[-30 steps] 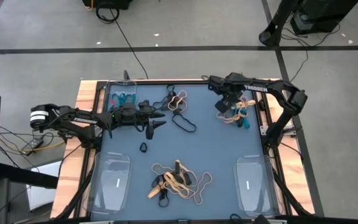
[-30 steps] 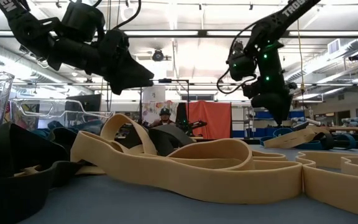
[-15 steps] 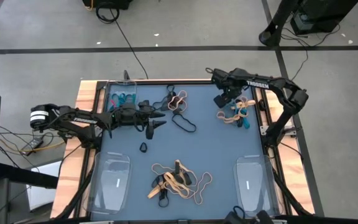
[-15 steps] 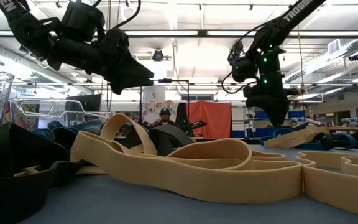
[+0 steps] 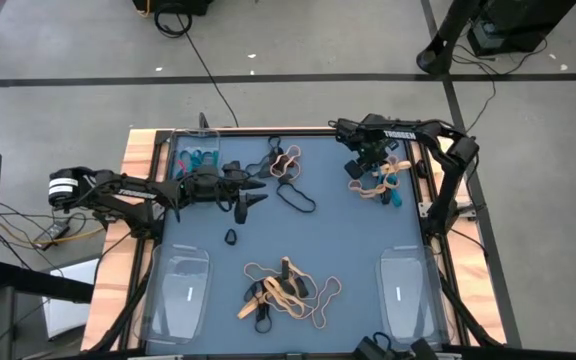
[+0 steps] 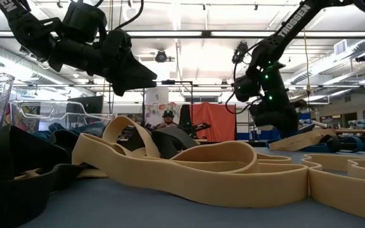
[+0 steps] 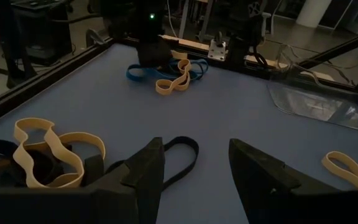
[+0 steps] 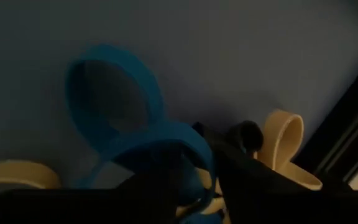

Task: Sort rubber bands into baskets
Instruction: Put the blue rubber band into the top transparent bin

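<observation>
Right claw [image 8: 197, 180] closing on a teal rubber band [image 8: 123, 118] amid tan bands [image 8: 284, 143]; left claw [image 7: 194, 171] released.

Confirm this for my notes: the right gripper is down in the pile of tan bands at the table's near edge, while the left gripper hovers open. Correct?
Not quite. The high view puts the right gripper at the far right pile of teal and tan rubber bands; the tan pile at the near edge lies untouched. The left gripper does hover open.

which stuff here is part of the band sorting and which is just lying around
Job things:
- rubber bands
- tan and blue bands under the right gripper
- baskets
- left gripper, hovering open

Just lying about:
- black cable on the floor
- wooden table frame
</observation>
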